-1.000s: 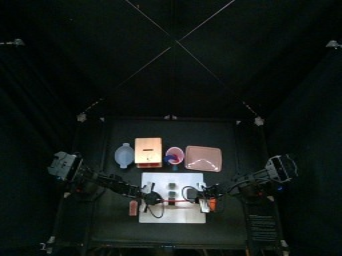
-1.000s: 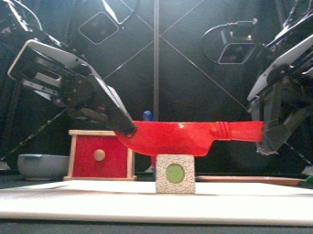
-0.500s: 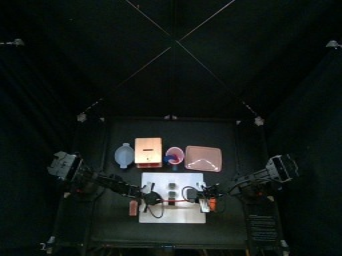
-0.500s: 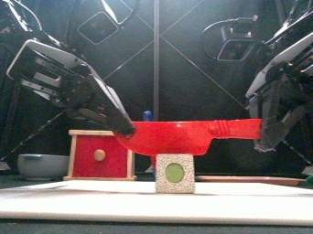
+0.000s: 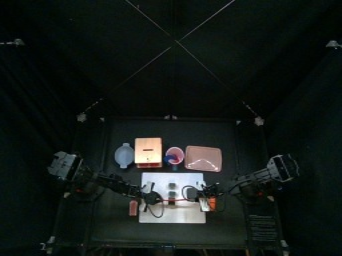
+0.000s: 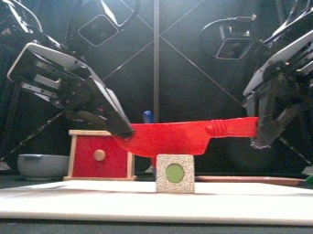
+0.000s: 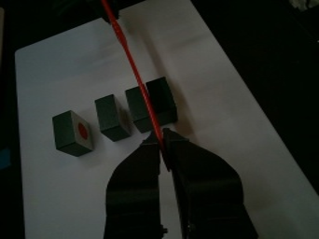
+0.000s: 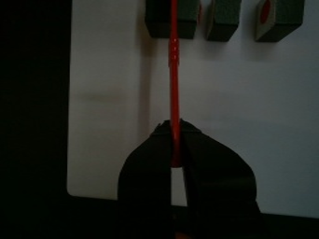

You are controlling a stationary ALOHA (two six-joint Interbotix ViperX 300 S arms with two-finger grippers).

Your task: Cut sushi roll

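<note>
The sushi roll lies on the white board as three short dark chunks, seen end-on in the front view as one speckled piece. A red knife spans both arms just above that piece; whether it touches is unclear. My left gripper is shut on the blade's tip end. My right gripper is shut on the handle end. In the right wrist view the blade lines up over the end chunk, beside two others.
Behind the board stand a grey bowl, an orange-red box, a round pink bowl and a pink tray. In the front view the box and grey bowl sit at the left.
The right gripper has lifted slightly, raising the knife's handle end a little. The left gripper and the sushi chunks stay where they were.
</note>
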